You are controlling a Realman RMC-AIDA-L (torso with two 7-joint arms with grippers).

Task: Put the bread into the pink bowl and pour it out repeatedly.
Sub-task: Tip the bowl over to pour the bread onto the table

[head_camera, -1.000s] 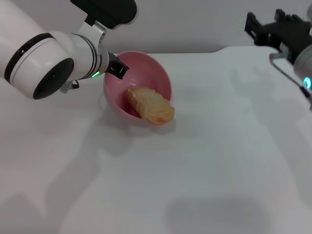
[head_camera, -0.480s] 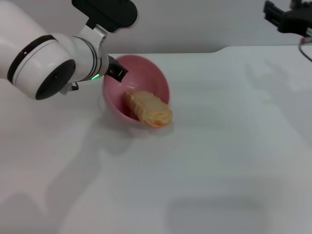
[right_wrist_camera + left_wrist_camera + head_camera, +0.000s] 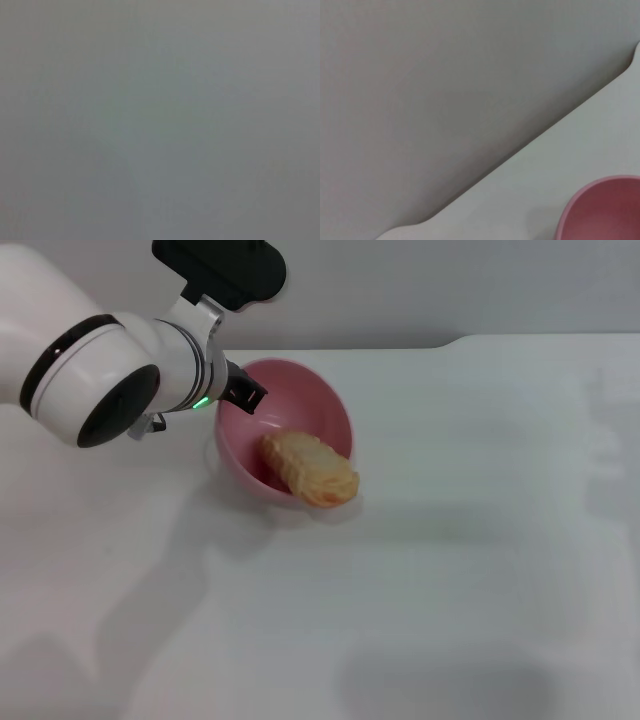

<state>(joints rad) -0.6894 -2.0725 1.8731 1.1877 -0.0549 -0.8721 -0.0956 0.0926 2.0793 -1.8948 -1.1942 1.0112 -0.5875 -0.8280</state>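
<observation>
So my left gripper is clamped on the far-left rim of the pink bowl, upper left of the frame, tipping it so the mouth faces right. The bread sits in the bowl, one end out over the low lip. The loaf looks light and a bit glossy, so I'd guess it slides easily. The bowl's smooth too, so a rim pinch seems right. My right arm isn't in view.
</observation>
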